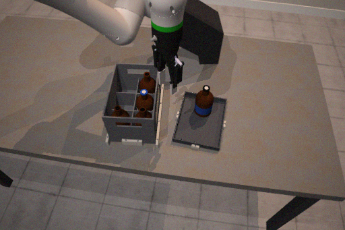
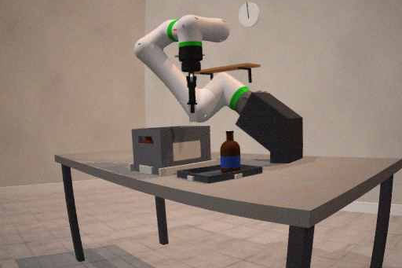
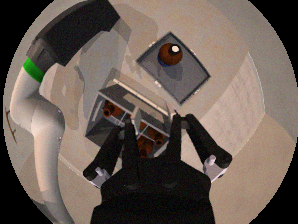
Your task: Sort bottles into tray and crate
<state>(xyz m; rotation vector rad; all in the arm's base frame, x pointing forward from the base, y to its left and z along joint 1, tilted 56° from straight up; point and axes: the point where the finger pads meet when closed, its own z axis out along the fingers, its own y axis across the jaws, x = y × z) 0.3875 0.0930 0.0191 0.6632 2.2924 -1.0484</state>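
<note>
Grey-brown rectangular table: carries all.
Grey compartmented plastic crate: houses three open brown bottles, plus a blue-capped brown glass bottle in its middle right cell, likely next for moving.
Dark shallow tray: blue-banded brown bottle upright.
Black two-finger hand: half-closed, pinching nothing, high above the crate's far right edge; blue-capped bottle below, nearer.

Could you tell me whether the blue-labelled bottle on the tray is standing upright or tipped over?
Upright. The bottle stands on its base in the tray, neck straight up, and the gripper is well above it, not touching.
</note>
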